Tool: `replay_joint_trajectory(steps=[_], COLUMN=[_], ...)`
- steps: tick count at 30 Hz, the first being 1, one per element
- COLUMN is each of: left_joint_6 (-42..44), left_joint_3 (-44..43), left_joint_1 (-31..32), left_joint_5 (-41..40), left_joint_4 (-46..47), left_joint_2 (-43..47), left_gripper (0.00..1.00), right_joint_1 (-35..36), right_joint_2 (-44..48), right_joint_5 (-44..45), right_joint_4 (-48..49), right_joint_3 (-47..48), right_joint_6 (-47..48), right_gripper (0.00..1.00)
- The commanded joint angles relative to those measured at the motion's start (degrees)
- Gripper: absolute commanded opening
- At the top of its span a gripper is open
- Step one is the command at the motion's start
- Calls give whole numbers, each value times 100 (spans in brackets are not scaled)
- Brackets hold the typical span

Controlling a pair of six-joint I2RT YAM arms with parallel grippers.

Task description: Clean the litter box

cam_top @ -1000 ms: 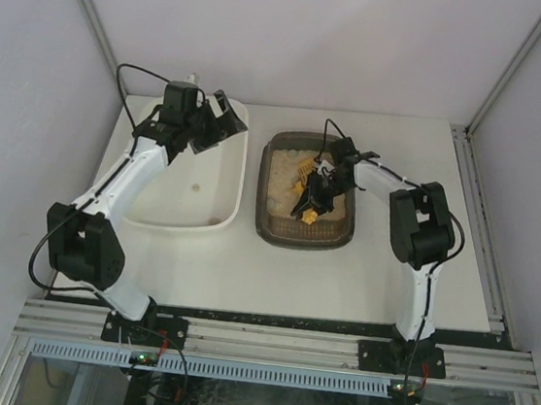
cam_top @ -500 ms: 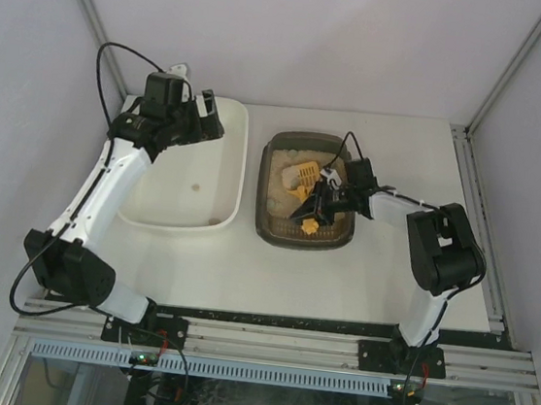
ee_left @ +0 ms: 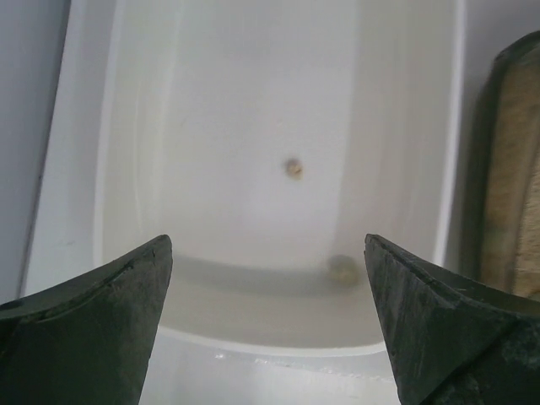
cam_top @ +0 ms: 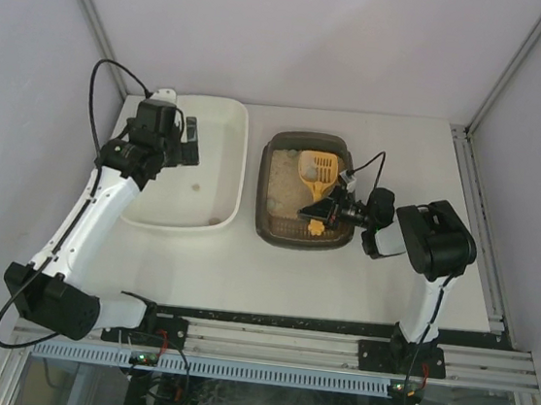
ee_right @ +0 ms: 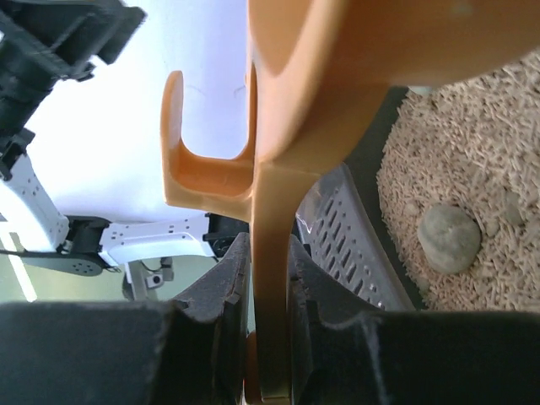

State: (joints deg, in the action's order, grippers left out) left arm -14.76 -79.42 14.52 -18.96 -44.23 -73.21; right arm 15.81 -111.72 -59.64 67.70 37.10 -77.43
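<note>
Right end effector (ee_right: 267, 291) clamps scoop (cam_top: 316, 169), head in litter box (cam_top: 264, 190) to sift. Left end effector (ee_left: 267, 253) open, moving above tub.

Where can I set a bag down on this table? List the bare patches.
Bare table: the near strip between the tub and litter box and the arm bases, and the far right corner beyond the right arm. Crowded: the narrow gap between tub and box, and inside the box, where the right gripper holds the scoop.
</note>
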Motion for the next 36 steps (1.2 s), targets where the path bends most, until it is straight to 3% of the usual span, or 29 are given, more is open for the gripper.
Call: replay_joint_trajectory(steps=[1, 5, 11, 16, 19, 23, 27, 32, 36], left_joint_6=[352, 573, 878, 1103, 1187, 1111, 1081, 1063, 1106], left_joint_3=[641, 1091, 1525, 1473, 1339, 1346, 1429, 1532, 1568], left_joint_1=[34, 29, -351, -400, -438, -493, -501, -500, -502], left_joint_5=[-741, -817, 231, 307, 422, 654, 656, 868, 893], left_joint_4=[325, 644, 746, 643, 477, 439, 457, 460, 459], left_joint_2=[390, 784, 1174, 1232, 1155, 1226, 1274, 1357, 1394], left_gripper=[99, 100, 100, 100, 100, 100, 100, 100, 100], right_joint_1=[102, 124, 235, 282, 377, 266, 553, 94, 312], right_joint_2=[24, 269, 764, 1084, 1237, 1242, 1541, 1312, 1623], right_joint_5=[139, 161, 219, 369, 398, 414, 562, 314, 182], right_joint_4=[1445, 697, -781, -806, -1587, -1419, -3084, -1353, -2226], right_joint_3=[-16, 8, -4, -93, 52, 7, 283, -70, 128], right_joint_6=[189, 936, 2188, 2416, 2849, 2610, 3654, 2147, 2658], right_gripper=[0, 0, 0, 0, 0, 0, 0, 0, 0])
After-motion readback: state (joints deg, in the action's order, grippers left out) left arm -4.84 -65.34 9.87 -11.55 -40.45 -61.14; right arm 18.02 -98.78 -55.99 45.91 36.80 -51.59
